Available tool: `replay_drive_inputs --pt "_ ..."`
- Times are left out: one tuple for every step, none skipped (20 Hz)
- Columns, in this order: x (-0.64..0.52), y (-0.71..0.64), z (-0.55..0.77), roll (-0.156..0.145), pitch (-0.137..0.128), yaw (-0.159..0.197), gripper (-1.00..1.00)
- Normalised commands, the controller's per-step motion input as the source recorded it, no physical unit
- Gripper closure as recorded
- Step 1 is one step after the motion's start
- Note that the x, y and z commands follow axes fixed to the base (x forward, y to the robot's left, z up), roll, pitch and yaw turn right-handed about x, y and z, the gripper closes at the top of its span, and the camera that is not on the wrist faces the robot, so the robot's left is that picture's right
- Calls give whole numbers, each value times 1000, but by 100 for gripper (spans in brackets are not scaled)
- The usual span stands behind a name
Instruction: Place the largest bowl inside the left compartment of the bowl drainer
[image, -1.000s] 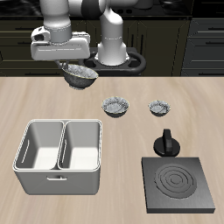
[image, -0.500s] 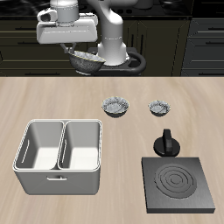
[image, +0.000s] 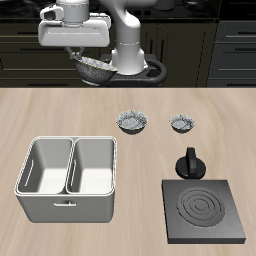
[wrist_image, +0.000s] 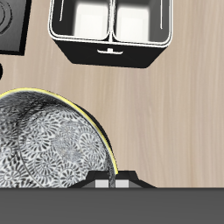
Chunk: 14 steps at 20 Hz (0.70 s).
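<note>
My gripper (image: 88, 58) is shut on the rim of the largest bowl (image: 96, 69), a grey fluted bowl. It holds the bowl high above the back of the table. In the wrist view the bowl's speckled inside (wrist_image: 44, 153) fills much of the frame, with the fingertips (wrist_image: 99, 182) at its rim. The bowl drainer (image: 66, 203), a light grey tub with two wells, stands near the table's front edge, well below and in front of the bowl. Its left compartment (image: 45, 168) is empty, like the other well. The drainer also shows in the wrist view (wrist_image: 110, 48).
The medium fluted bowl (image: 132, 122) and the smallest fluted bowl (image: 181, 123) sit on the table mid-depth. The stove's black knob (image: 189, 163) stands behind the dark stove plate (image: 205, 210) at the front corner. Dark cabinets line the back.
The gripper has lifted the largest bowl upward from just above the table and carried it slightly toward the back; since half a second ago it has barely moved.
</note>
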Motion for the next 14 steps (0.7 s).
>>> replay_drive_inputs --pt "545 -110 449 -113 -39 -64 100" --pt "301 -6 147 -13 42 -18 100" --pt "-28 -48 9 0 0 0 100" --pt "280 -95 177 -109 -10 -29 100" --pt "231 40 100 -23 0 -6 100" --pt "325 65 84 38 54 5 100" --pt "693 183 337 -25 23 -48 100" --pt "3 -30 4 0 0 0 100" --pt "513 157 325 -91 -38 -10 100" --pt "337 199 109 54 15 -11 100" --pt "435 96 167 -58 19 -19 100" --pt "378 103 108 -6 2 -4 100" --pt "378 22 122 -41 31 -12 100" --pt "289 -8 77 -34 29 -32 100"
